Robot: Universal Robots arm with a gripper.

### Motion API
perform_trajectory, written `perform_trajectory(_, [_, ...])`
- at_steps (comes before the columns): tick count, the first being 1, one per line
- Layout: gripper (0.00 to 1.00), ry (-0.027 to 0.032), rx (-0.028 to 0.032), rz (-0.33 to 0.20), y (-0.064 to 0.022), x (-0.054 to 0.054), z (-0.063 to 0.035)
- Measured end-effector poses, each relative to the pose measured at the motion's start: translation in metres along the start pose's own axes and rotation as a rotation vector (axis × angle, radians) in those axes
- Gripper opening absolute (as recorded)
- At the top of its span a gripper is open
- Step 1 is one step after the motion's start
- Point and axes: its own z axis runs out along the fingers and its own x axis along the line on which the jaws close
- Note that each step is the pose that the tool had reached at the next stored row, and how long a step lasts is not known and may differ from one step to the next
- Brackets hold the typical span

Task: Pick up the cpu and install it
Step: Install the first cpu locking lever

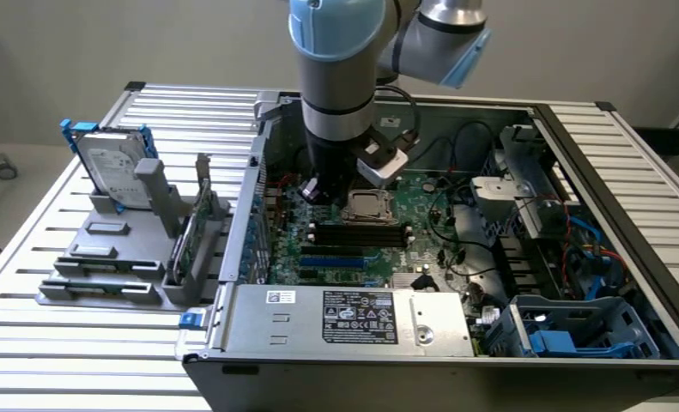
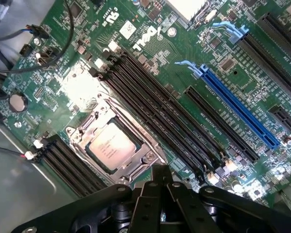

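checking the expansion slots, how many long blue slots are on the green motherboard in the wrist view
2. One long blue plastic slot runs diagonally across the green motherboard, beside the black memory slots. A second blue-tipped slot lies parallel beyond it, partly cut off, so more may be hidden.

Cpu [image 2: 111, 145] seated beside closed pincer [image 2: 160, 175]

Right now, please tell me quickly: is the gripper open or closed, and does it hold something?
Gripper: closed, holding nothing that can be seen, just above the board beside the chip, which sits in its socket.
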Motion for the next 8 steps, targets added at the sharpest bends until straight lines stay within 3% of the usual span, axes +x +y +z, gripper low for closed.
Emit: perform_trajectory(8, [0.11, 0.0001, -0.0001, 0.0, 0.0019, 0.01, -0.0318])
